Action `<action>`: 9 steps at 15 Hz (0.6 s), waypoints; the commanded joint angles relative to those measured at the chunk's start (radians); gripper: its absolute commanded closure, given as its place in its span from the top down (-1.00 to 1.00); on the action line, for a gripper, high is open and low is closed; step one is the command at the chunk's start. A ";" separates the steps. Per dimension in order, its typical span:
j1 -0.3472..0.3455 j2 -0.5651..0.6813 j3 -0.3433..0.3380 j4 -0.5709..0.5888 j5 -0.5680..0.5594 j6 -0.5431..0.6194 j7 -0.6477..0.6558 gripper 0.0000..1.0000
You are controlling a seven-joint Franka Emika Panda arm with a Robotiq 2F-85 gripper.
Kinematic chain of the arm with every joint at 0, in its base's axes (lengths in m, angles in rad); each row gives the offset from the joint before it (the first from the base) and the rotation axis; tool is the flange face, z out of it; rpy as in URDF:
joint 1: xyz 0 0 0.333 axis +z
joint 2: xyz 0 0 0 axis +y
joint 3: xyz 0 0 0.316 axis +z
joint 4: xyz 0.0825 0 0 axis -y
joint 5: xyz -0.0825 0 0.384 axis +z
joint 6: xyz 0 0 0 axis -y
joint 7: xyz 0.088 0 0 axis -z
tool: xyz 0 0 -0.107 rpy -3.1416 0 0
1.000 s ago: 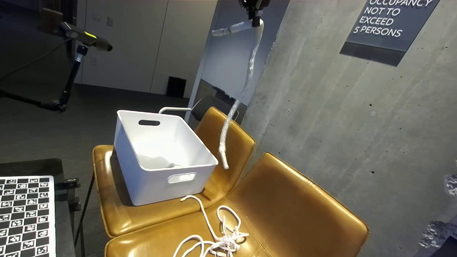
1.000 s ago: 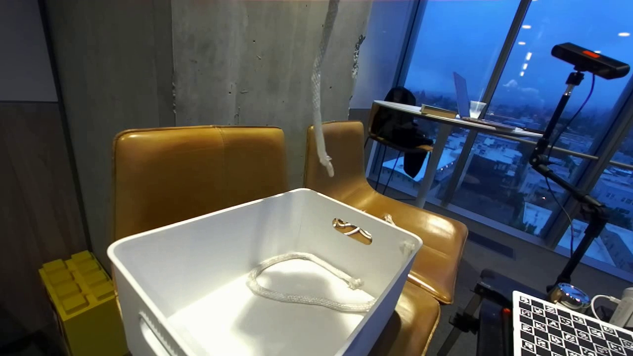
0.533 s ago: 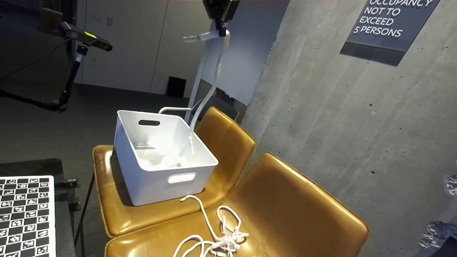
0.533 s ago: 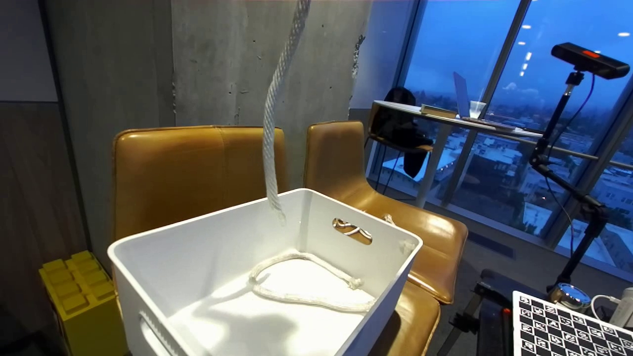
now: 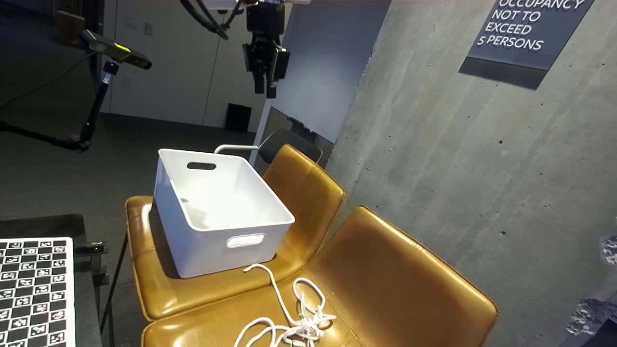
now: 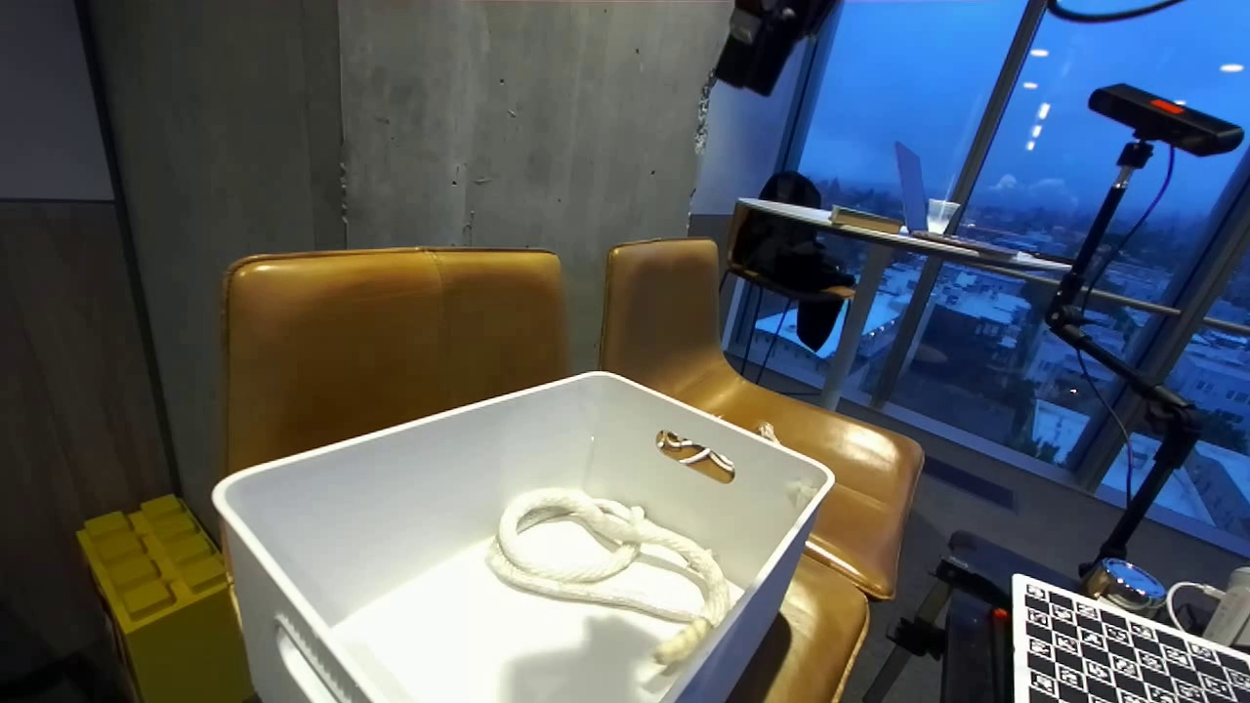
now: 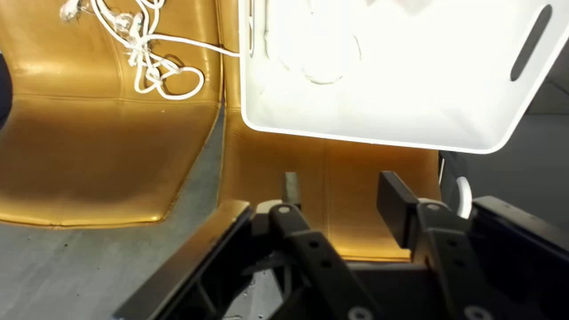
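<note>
A bare concrete wall stands behind a pair of tan leather chairs, one of which carries a white bin. On the neighbouring seat sits a tangle of thin white cord, one end trailing to just beside the bin's base.

The thick white rope lies on the floor of the bin. From the claw it is well below and out past the fingertips, on the side away from the wall; in the wrist view those tips show against the backrest, short of the bin. The rope bends in loops, yet its spread runs crosswise, alongside the handled end that faces the neighbouring seat. Glare washes out the bin's inside in the wrist view, so which stretch lies closest to the claw is hard to say.

The claw's two sides stand parted with a clear gap and nothing between them. It touches neither bin, rope nor chair; in both exterior views it hovers well above the rim.
</note>
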 commanded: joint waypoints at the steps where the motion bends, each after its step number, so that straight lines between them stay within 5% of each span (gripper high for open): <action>1: -0.064 -0.062 -0.033 -0.142 -0.009 0.072 -0.044 0.64; 4: -0.130 -0.066 -0.084 -0.220 0.014 0.130 -0.138 0.99; 9: -0.231 -0.021 -0.184 -0.340 0.058 0.250 -0.346 1.00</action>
